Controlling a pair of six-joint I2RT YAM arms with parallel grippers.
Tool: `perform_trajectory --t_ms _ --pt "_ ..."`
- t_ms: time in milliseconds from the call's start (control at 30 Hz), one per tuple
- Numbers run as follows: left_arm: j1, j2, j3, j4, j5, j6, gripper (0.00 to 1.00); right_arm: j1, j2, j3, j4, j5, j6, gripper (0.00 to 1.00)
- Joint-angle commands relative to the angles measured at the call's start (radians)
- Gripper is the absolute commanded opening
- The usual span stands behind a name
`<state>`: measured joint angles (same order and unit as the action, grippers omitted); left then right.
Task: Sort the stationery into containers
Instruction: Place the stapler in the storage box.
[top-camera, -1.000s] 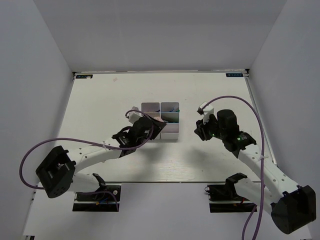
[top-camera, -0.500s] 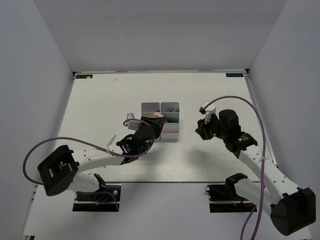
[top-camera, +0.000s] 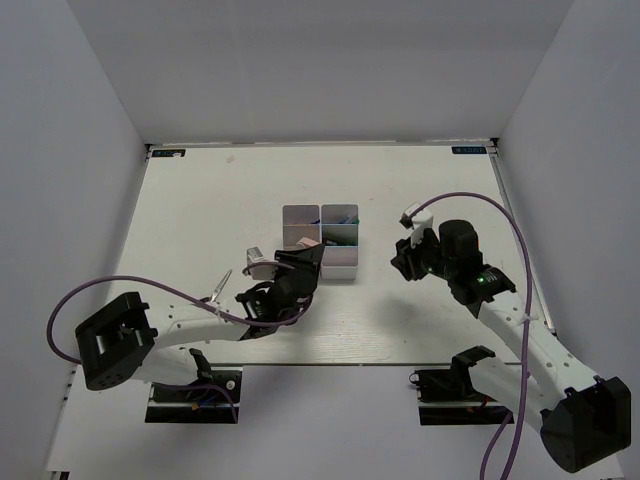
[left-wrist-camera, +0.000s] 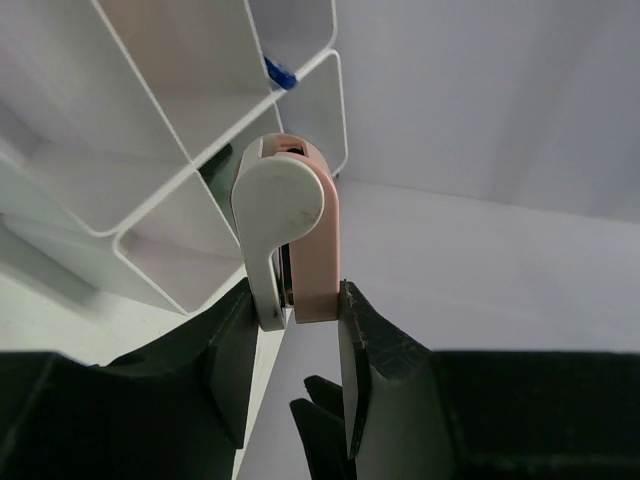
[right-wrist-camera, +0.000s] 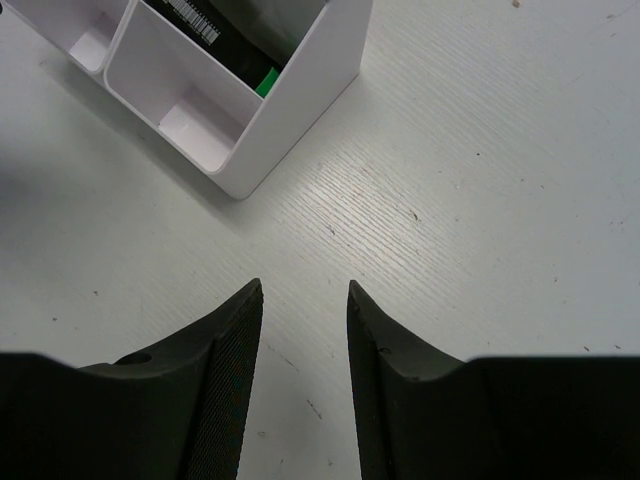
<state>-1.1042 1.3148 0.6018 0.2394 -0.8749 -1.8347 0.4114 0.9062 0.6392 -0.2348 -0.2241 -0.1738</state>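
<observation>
Left gripper (left-wrist-camera: 295, 312) clamps pink piece (left-wrist-camera: 318, 235) by the near-left corner of bins (top-camera: 343, 268)

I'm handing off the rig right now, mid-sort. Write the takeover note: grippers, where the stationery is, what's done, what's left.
Left gripper: shut on the pink piece, held at the near-left corner of the bins, not yet released.
Right gripper: open, empty, over the table beside the bins' corner.
Done: the green-tipped black marker and a blue item sit in bins.
Left: drop the pink piece into a bin. I make out a loose pair of scissors left of the bins in the top view.
</observation>
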Motion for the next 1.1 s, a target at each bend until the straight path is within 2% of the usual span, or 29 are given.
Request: perform_trajectory --t_ms 0,133,467,1067 --pt "-0.008 -0.043 -0.031 -0.054 -0.081 -0.08 0.02 -0.01 -0.02 -0.006 0.037 -0.018 0.01 0.43" --pt "-0.003 -0.049 -0.02 -0.156 -0.088 -0.145 0.02 -0.01 -0.024 -0.006 0.038 -0.02 0.011 0.43" --pt "0.033 -0.028 -0.008 -0.235 -0.042 -0.198 0.02 -0.02 -0.026 -0.012 0.037 -0.027 0.01 0.43" --pt "0.064 0.058 0.029 -0.209 0.019 -0.207 0.06 -0.036 -0.033 -0.013 0.035 -0.04 0.008 0.43"
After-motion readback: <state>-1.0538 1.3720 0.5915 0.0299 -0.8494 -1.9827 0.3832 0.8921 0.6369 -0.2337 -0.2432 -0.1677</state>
